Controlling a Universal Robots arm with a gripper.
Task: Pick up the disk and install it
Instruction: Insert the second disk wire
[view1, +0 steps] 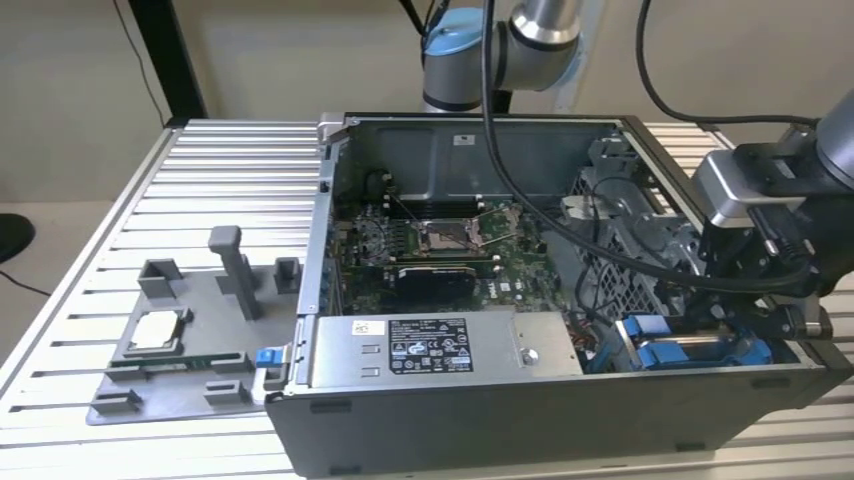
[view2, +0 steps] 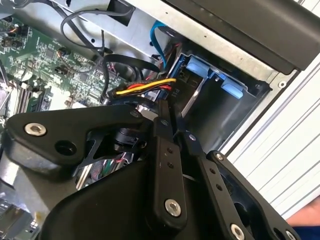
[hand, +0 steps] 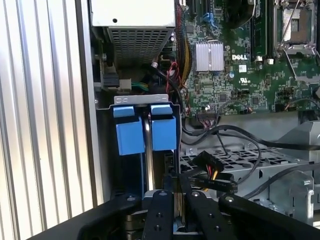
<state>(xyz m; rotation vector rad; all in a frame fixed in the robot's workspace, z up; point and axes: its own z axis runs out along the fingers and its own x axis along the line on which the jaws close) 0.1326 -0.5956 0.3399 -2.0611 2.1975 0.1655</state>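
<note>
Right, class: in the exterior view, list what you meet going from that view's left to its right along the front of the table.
Grey holder tray with the small silver chip → grey box with a white sticker inside the computer case → blue-framed disk → gripper.

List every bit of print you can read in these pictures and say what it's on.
Black label on the grey box: too small to read.
White sticker on the same box: too small to read.
White maker's logo on the circuit board: a brand mark, not quoted.
Small sticker on the case back wall: blurred.
</note>
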